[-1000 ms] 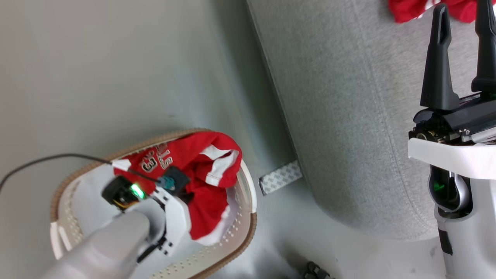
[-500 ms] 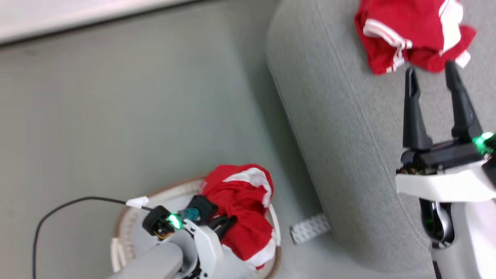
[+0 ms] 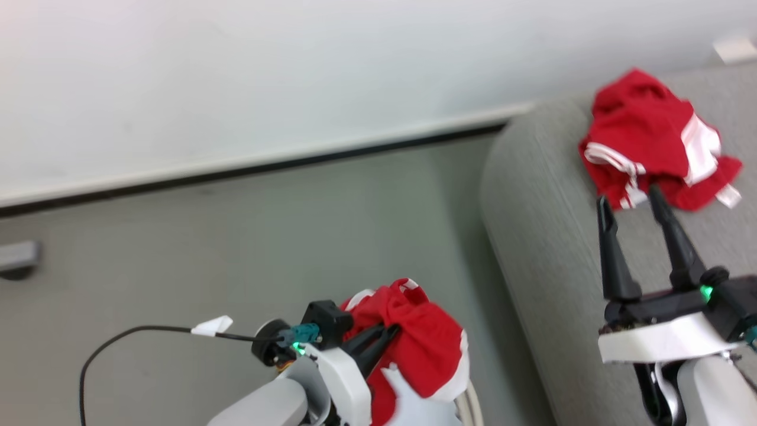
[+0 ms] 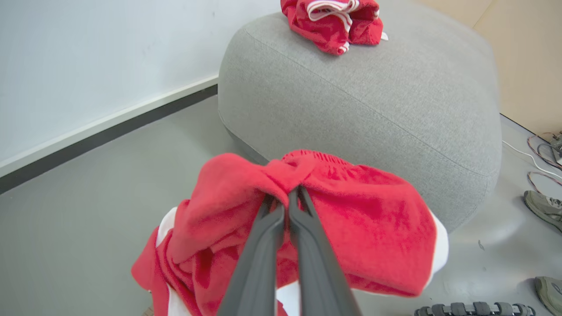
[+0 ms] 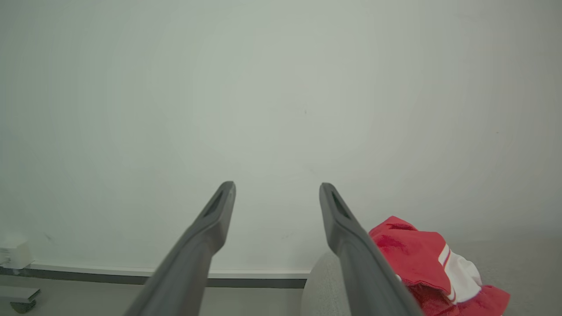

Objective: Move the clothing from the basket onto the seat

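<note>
Lifted since a second ago, a red garment (image 3: 426, 343) is now held up out of the basket (image 3: 473, 409), whose pale rim is seen just under it. The cloth is pinched in a bunched fold between the closed fingers of the left gripper (image 4: 284, 197) and hangs around them. Further right, over the seat (image 3: 544, 236), the right gripper (image 3: 628, 196) is held with fingers spread wide and nothing between them. Just beyond its fingertips a second red garment (image 3: 644, 142) lies on the seat.
</note>
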{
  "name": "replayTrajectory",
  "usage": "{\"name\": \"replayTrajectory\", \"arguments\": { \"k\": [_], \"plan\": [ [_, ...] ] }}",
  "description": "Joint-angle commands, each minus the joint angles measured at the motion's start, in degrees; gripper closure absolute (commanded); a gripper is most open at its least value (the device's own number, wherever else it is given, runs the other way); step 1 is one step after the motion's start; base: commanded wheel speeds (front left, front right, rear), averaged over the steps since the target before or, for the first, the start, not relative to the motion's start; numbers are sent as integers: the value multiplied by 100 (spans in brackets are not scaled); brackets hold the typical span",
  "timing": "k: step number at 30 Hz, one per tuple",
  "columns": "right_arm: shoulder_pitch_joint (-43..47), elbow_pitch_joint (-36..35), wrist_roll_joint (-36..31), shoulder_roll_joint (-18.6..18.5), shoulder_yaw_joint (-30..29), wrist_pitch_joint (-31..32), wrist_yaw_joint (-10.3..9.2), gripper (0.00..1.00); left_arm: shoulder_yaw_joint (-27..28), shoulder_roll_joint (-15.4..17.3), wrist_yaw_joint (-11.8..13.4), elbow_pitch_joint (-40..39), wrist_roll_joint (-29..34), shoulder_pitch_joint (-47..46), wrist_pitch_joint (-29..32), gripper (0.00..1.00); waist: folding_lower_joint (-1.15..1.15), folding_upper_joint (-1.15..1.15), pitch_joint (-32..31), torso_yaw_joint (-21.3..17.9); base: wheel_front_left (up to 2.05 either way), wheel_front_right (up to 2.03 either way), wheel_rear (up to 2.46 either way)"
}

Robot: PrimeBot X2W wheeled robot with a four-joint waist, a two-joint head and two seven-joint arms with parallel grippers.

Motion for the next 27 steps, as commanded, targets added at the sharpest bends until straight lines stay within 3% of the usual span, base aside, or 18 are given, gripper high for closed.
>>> {"name": "replayTrajectory", "arguments": {
  "k": [1,13,27],
  "plan": [
    [140,40,72,-43,17,-11,-14,0,88,9,5,-90,101,89,-3,100,2,0,-462,424,0,0,0],
    [731,94,310,12,225,-11,-14,0,1106,124,100,-1061,940,-12,-3,100,2,0,-972,862,0,0,0],
    [981,61,507,90,636,-11,-14,0,1711,106,218,-1767,1139,-189,-4,100,2,0,-1155,997,0,0,0]
  ]
}}
